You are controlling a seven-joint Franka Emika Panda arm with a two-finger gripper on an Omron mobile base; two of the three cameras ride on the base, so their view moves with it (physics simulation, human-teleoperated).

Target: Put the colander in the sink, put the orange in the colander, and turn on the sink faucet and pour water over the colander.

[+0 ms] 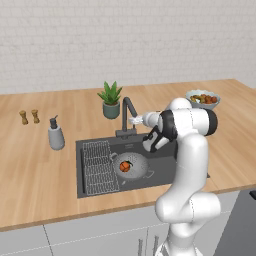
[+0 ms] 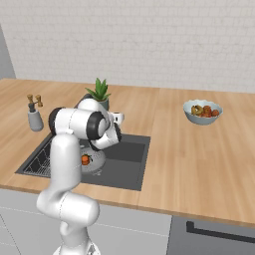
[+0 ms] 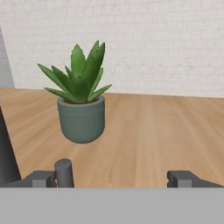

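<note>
From the left base view, the colander (image 1: 132, 165) sits in the sink (image 1: 160, 152), just right of the wire rack (image 1: 98, 166), and the orange (image 1: 124, 166) lies inside it. The faucet (image 1: 127, 117) stands at the sink's back edge in front of a potted plant (image 1: 111, 99), and the gripper (image 1: 134, 120) is held level just beside its spout, above the basin; a soap bottle (image 1: 55, 133) stands left of the sink and a fruit bowl (image 1: 202, 99) far right. From the right base view, the orange (image 2: 85, 160) shows in the colander (image 2: 94, 160) beside the arm, with the gripper (image 2: 120, 117) over the sink (image 2: 130, 154). In the hand view, the two fingertips (image 3: 187, 178) stand wide apart with nothing held between them, so the gripper (image 3: 118, 178) is released; the plant (image 3: 81, 103) stands ahead on the wooden counter (image 3: 166, 131), and a dark post of the faucet (image 3: 6, 153) rises at the left edge.
</note>
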